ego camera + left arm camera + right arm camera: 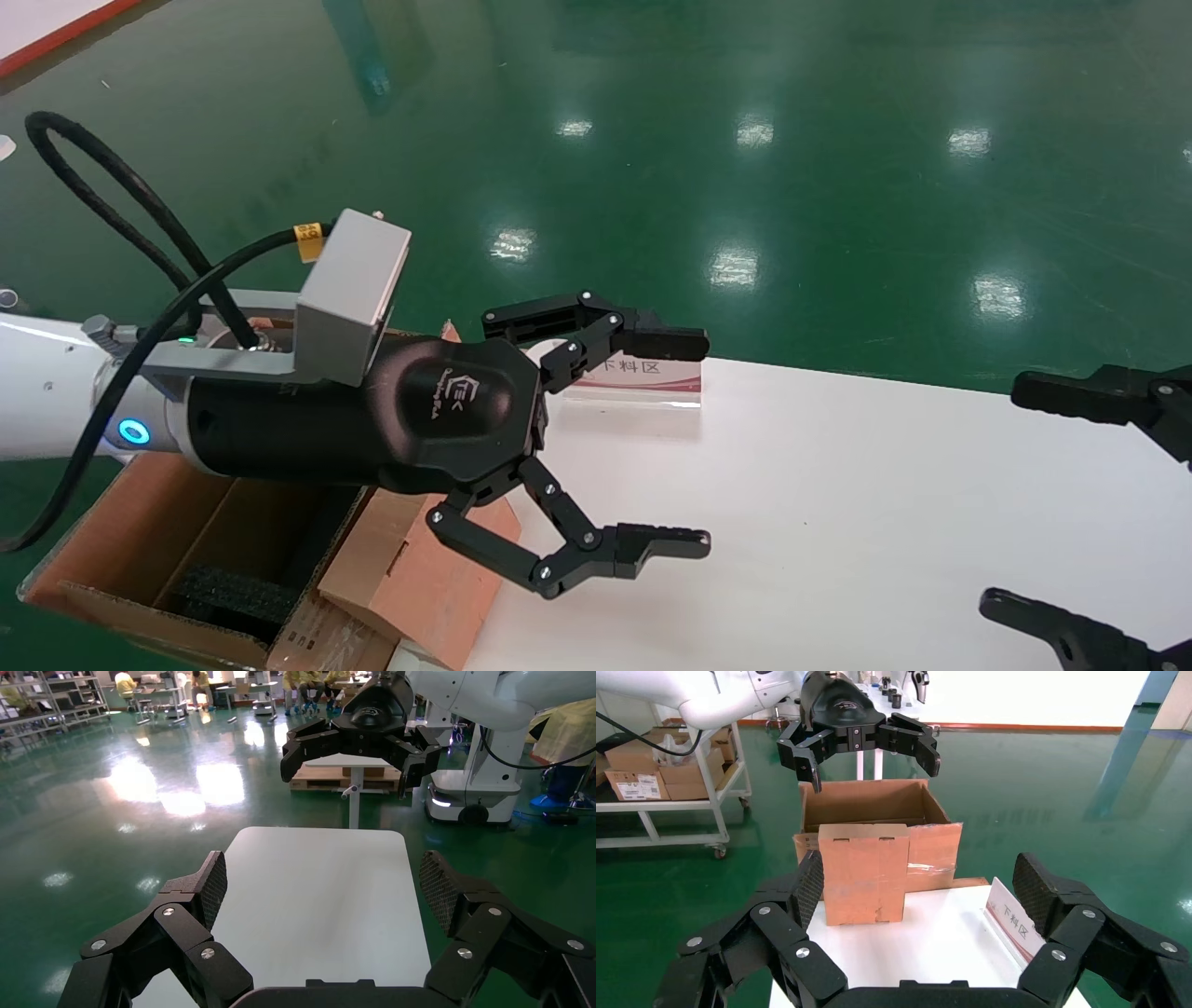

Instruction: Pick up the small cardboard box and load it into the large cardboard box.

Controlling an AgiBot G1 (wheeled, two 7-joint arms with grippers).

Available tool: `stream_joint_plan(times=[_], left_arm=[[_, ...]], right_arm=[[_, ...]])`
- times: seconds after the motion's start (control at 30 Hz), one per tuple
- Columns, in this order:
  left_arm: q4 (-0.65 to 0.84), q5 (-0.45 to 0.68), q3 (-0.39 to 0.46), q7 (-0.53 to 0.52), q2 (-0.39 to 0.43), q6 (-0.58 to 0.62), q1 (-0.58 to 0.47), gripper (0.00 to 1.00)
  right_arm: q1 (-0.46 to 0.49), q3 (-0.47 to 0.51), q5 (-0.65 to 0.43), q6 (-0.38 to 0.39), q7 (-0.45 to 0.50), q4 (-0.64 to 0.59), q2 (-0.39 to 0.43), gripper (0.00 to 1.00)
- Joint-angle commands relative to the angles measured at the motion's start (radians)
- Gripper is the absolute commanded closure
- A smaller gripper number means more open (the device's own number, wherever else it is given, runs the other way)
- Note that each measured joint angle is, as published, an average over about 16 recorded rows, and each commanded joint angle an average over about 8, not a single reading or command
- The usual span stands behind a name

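Two grippers: both in view, both empty, facing each other across the white table (838,522)
Left gripper (694,443): raised above the table's left end, fingers spread wide with nothing between them; its black body and white forearm hang over the large carton's open top and hide part of it in the head view
Right gripper (1015,494): at the table's right end, well apart from both cartons; fingers spread wide, holding nothing
Small cardboard box (864,873): reddish-brown, standing on edge at the table's left end, its face with the tuck-tab slots turned toward the right gripper; it leans against or stands just beside the large carton's taped flap, contact cannot be confirmed
Large cardboard box (866,802): open-topped, off the left end of the table; black foam block (228,592) visible inside from the head view; taped flap (935,852) hangs on the table side, partly covered by the small box
Sign (1015,921): white placard with a red band and printed characters, upright at the table's far edge, near the left gripper's upper finger in the head view
Surroundings: glossy green floor (745,140); shelf trolley (680,794) with stacked boxes beyond the large carton; a second robot base and seated people far off in the left wrist view
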Motion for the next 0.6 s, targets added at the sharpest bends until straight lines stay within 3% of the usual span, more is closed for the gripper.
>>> stream_joint_plan(times=[0.03,0.6], left_arm=[[0.0,0.0,0.0,0.0,0.0,0.0,0.0,0.0],[0.0,0.024,0.011,-0.019,-0.007,-0.012,-0.001,0.0]], right_arm=[[0.0,0.0,0.0,0.0,0.0,0.0,0.0,0.0],[0.0,0.0,0.0,0.0,0.0,0.0,0.0,0.0]])
